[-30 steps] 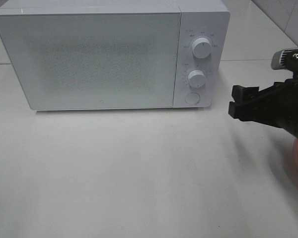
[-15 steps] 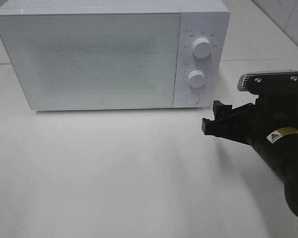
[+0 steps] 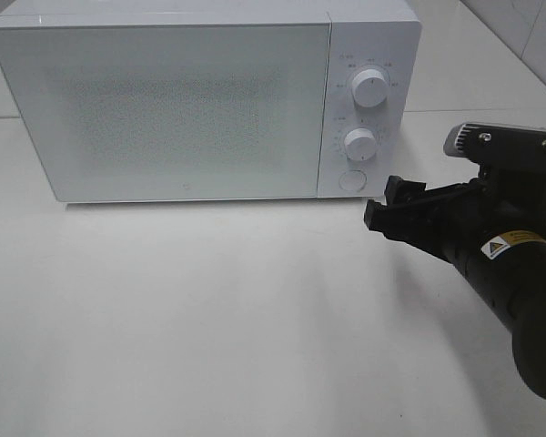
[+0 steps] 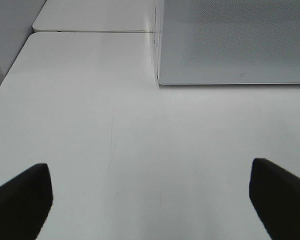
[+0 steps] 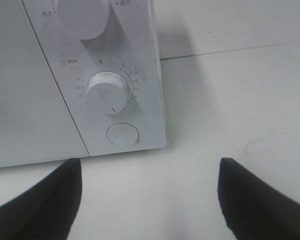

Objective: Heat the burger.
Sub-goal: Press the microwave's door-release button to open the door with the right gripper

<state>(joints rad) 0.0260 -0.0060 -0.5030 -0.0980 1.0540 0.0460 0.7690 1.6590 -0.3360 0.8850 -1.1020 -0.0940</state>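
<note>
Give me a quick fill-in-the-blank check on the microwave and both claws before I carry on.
The microwave door is ___.
Above its round button sit ___ knobs.
The right claw, near that button, stands ___ and empty.
The left claw hangs open above the white ___.
Missing words: closed; two; open; table.

Bright, flat overhead light — mild softness all round.
The white table (image 3: 209,309) nearly washes out; the right arm (image 3: 510,273) casts a faint, diffuse shadow; the microwave (image 3: 173,109) door looks grainy — possibly moiré.
</note>
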